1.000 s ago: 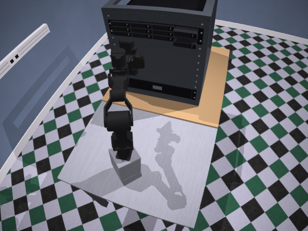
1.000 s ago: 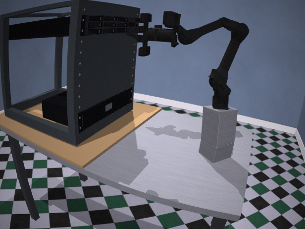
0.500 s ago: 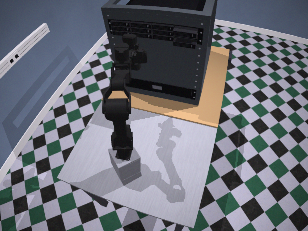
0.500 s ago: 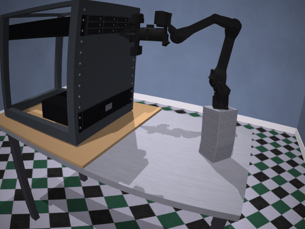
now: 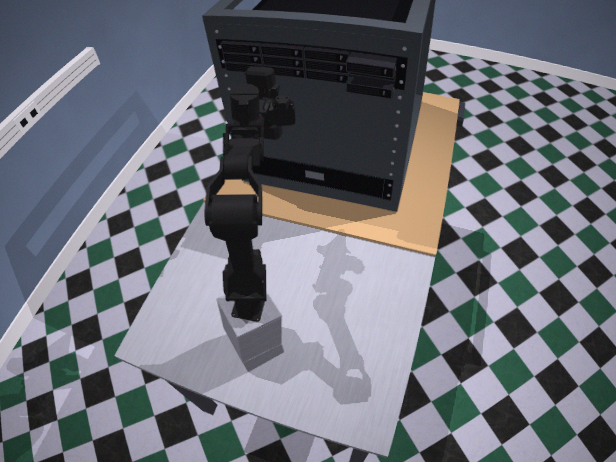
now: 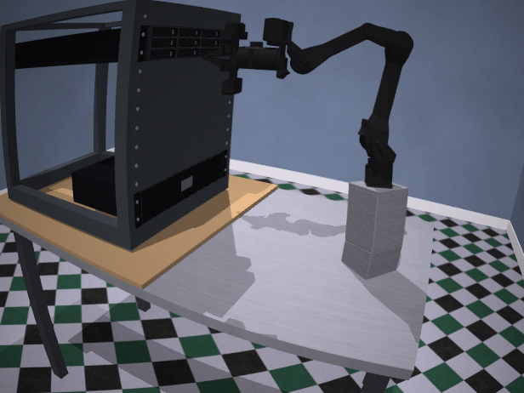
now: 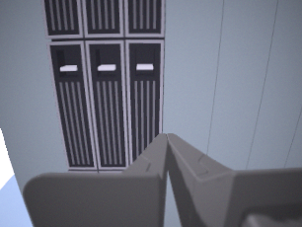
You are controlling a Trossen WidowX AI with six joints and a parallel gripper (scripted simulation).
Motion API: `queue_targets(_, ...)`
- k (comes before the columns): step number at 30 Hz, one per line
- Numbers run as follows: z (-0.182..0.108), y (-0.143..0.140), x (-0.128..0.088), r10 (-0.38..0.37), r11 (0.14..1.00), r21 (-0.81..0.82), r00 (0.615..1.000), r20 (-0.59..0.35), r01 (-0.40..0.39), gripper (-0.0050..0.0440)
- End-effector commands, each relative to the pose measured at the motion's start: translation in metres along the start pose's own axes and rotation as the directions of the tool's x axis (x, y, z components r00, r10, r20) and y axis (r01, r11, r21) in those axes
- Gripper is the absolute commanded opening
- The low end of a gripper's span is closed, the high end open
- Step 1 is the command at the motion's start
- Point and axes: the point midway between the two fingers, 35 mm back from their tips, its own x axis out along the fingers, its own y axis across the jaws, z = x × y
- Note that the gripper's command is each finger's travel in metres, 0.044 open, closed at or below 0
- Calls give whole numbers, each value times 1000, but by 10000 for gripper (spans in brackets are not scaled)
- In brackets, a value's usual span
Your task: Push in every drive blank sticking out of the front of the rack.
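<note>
From the top camera I can't make out the fingertips, lost behind the black arm (image 5: pixel 234 215), which also covers part of the drive bay's lower left. The exterior view hides the bay's far end behind the gripper (image 6: pixel 204 57) (image 7: pixel 167 135). My wrist picture crops the upper blanks (image 7: pixel 104 17).

Compared with a second ago, I have my arm (image 5: pixel 234 215) (image 6: pixel 336 48) reaching farther forward, its gripper (image 5: pixel 271 106) (image 6: pixel 205 57) (image 7: pixel 166 140) nearer the rack's front (image 5: pixel 325 125) (image 6: pixel 183 111).
</note>
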Motion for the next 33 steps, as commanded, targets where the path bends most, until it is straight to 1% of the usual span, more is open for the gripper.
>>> queue_targets(1, 3, 11, -1, 24, 1000, 10, 1000, 2, -24, -50)
queue_targets(8, 14, 18, -3, 24, 1000, 13, 1000, 1, -24, -50)
queue_targets(22, 85, 61, -13, 24, 1000, 13, 1000, 1, -24, -50)
queue_targets(24, 85, 61, -13, 24, 1000, 13, 1000, 1, -24, -50)
queue_targets(29, 104, 72, -16, 24, 1000, 13, 1000, 1, -24, -50)
queue_targets(33, 112, 76, -17, 24, 1000, 13, 1000, 1, -24, -50)
